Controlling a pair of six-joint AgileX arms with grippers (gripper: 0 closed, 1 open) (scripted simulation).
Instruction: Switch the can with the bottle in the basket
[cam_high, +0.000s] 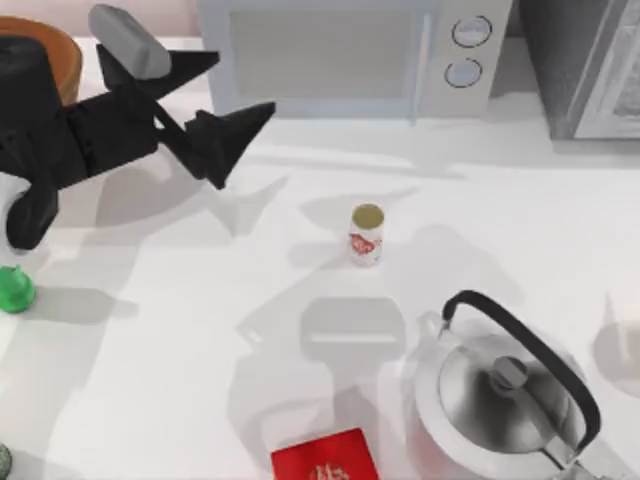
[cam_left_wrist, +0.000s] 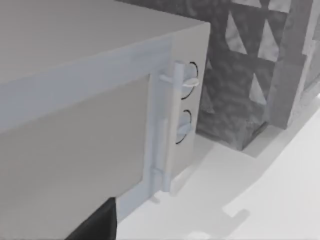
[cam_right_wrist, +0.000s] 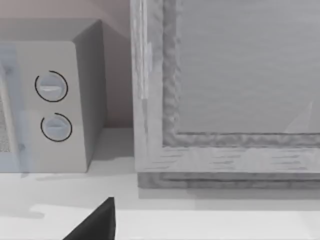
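Can upright on the desk, alone in open space, toward the middle. Landmark from here on: the can.

Bottle well left of the can, at the desk's left edge, standing on the desk, not in the basket. Basket far to the can's upper left, in the back corner; the left arm covers most of it, so its inside cannot be read.

Left gripper hangs up-left of the can, between basket and can, above the desk. Fingers spread wide, nothing between them. Its wrist view looks at the microwave front and dials.

Right gripper: a dark finger tip shows at the edge of the right wrist view, which faces the microwave dials and a grey framed panel; whether it is parted or closed cannot be told.

Kettle down-right of the can, red box below it, both apart from it.

Judgement: the bottle half of the swap is in hand, not yet grasped. Next move calls for the left gripper to travel over the bottle, come down with fingers straddling its sides, close, then carry it to the basket. Keep the bottle upright; it is small and could tip.
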